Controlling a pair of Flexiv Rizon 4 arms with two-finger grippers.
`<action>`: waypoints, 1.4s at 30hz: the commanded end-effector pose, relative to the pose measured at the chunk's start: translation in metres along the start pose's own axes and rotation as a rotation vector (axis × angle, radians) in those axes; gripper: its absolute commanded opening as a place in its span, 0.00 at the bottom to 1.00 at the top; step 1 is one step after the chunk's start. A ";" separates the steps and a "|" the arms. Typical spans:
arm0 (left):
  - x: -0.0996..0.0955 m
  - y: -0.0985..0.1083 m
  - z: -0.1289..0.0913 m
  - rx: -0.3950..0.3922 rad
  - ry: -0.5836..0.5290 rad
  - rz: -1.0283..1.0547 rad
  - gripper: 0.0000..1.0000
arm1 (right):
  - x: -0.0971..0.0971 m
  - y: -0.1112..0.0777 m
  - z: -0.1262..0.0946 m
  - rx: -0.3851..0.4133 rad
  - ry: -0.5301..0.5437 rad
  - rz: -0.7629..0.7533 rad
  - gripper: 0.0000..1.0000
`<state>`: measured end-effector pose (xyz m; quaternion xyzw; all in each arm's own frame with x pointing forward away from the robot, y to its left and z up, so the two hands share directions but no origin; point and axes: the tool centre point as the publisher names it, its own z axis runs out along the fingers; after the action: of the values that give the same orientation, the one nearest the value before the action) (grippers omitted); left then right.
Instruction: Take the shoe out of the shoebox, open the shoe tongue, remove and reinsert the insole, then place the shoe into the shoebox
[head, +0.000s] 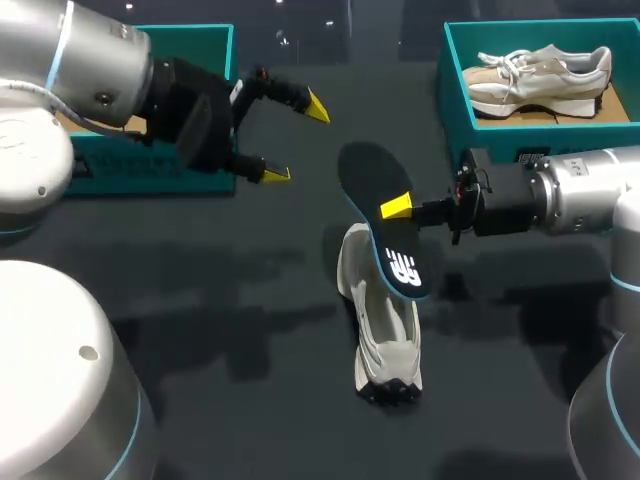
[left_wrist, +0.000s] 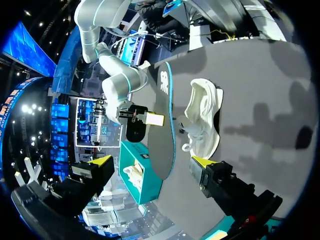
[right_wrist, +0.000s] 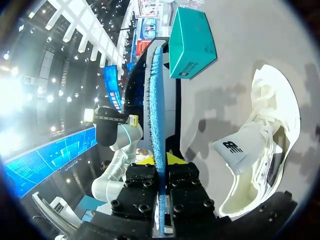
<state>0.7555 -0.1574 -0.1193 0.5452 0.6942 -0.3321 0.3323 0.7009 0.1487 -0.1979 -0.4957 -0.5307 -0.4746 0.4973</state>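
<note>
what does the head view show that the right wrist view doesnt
Only the head view: a second shoe lying in the right shoebox. Only the right wrist view: the insole seen edge-on, clamped between the right gripper fingers, and the tongue at the shoe's opening. Both: the shoe on the table and the insole held by the right gripper.

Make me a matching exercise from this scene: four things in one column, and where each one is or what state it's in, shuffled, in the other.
Column one
1. insole
2. white shoe
3. beige shoe
4. left tool

Column two
A. open, holding nothing
B. inside the teal shoebox
C. resting on the table
D. clamped in the right tool

Pairs: 1-D, 2-C, 3-B, 4-A
</note>
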 end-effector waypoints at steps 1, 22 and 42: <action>-0.007 0.005 0.003 0.001 0.075 -0.011 1.00 | 0.000 -0.001 0.001 -0.002 -0.002 0.000 0.00; -0.080 0.010 0.033 -0.005 0.734 0.017 1.00 | 0.000 -0.001 0.001 -0.002 -0.002 0.000 0.00; -0.092 0.019 0.084 0.069 1.049 0.070 1.00 | 0.000 -0.001 0.001 -0.002 -0.002 0.000 0.00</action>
<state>0.7973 -0.2629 -0.0917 0.6516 0.7353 -0.1648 0.0871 0.7005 0.1485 -0.1980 -0.4959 -0.5306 -0.4748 0.4971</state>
